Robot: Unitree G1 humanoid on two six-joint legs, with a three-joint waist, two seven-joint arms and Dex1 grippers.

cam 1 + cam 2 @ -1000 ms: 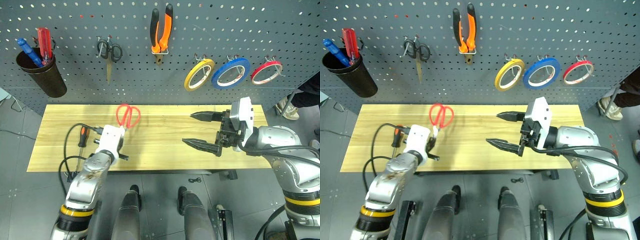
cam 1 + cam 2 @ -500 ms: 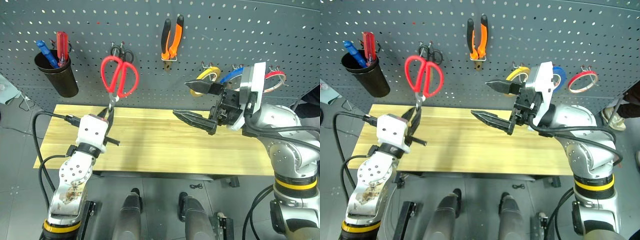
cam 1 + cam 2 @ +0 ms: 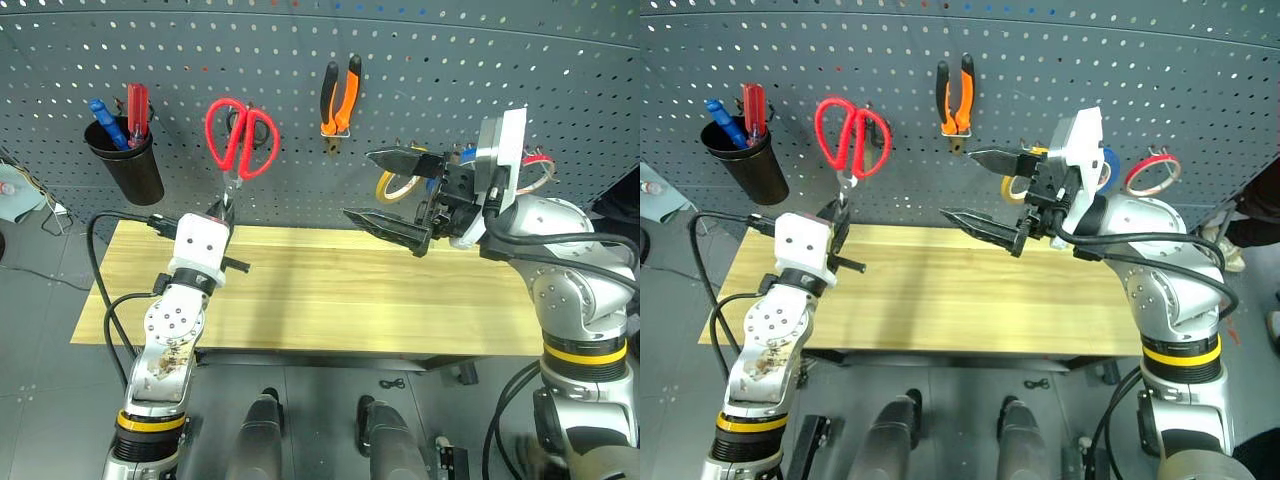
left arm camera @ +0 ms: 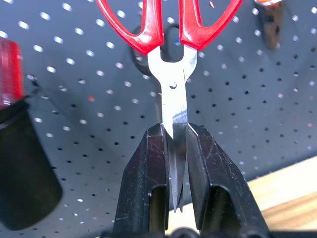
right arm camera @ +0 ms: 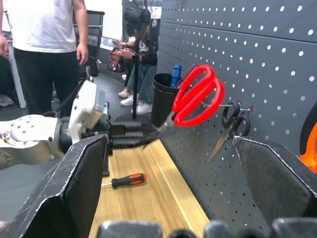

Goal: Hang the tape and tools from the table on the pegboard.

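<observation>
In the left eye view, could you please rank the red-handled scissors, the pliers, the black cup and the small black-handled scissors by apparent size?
1. Red-handled scissors, though they are held nearer the camera.
2. Black cup.
3. Pliers.
4. Small black-handled scissors, largely hidden, so uncertain.

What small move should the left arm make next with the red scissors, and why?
Probably ease the red scissors toward the pegboard to slip a handle loop over a hook. The left gripper is shut on the blades, handles up, just in front of the board beside the small black scissors.
</observation>
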